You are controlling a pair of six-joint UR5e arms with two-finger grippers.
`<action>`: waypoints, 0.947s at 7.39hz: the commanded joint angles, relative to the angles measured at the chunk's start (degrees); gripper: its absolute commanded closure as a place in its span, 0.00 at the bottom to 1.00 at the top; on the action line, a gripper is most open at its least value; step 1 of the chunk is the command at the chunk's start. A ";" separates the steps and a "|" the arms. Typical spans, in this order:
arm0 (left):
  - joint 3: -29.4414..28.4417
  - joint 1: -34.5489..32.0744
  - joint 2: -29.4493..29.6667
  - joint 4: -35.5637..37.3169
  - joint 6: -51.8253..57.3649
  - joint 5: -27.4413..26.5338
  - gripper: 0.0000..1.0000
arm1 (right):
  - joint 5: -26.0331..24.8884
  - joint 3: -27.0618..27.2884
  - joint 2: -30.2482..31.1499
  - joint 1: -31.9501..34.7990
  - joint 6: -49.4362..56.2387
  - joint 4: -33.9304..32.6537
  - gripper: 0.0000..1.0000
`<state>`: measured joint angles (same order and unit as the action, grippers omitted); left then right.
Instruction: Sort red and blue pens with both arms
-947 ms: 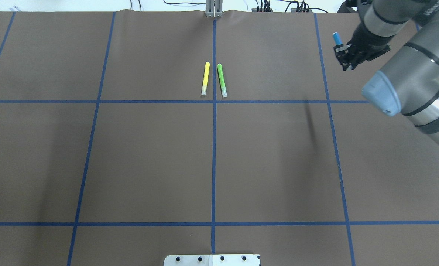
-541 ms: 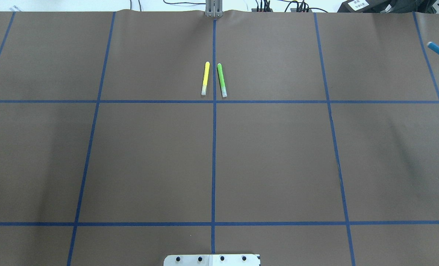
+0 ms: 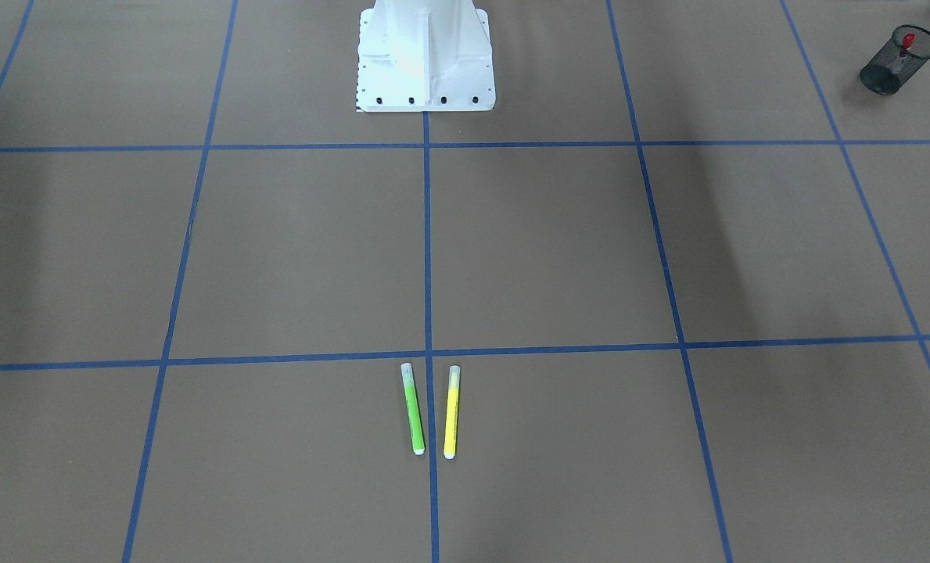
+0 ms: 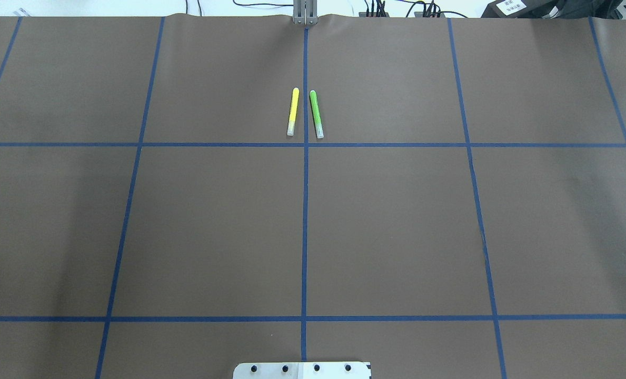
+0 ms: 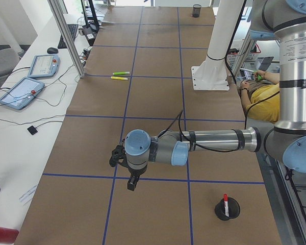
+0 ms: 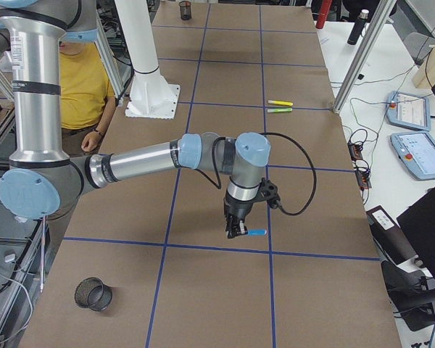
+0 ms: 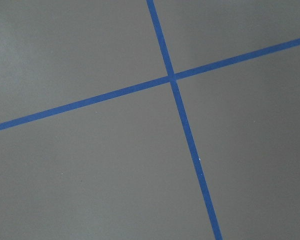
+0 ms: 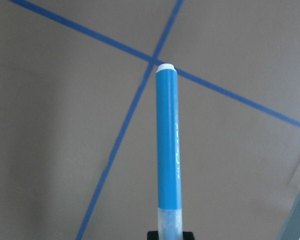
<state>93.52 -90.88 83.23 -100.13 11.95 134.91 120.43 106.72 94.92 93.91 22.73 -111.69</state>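
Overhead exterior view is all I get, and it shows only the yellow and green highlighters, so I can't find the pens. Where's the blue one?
Observer: The right gripper holds the blue pen roughly level above the table.
Operator: And the red one?
Observer: The red pen stands in a mesh cup at the robot's left end.
Operator: Left gripper?
Observer: The left gripper hangs near that cup; open or shut, I can't tell.

Brown table mat (image 4: 212, 226), blue tape grid (image 4: 305, 210), white side bench (image 5: 10, 153)
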 commanded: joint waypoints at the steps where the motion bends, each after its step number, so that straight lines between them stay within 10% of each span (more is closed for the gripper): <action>1: 0.00 0.00 0.00 -0.50 0.00 0.00 0.00 | 2.52 0.33 9.63 15.09 0.64 -1.50 1.00; 4: 0.00 0.00 0.00 -0.68 0.00 0.00 0.00 | 8.40 0.07 19.40 32.08 1.44 -7.90 1.00; 7: 0.00 0.00 0.09 -0.76 0.00 0.00 0.00 | 11.75 0.16 19.17 45.17 1.44 -33.42 1.00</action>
<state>93.52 -90.88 83.30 -100.86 11.95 134.91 131.49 106.80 114.03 132.90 24.13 -133.95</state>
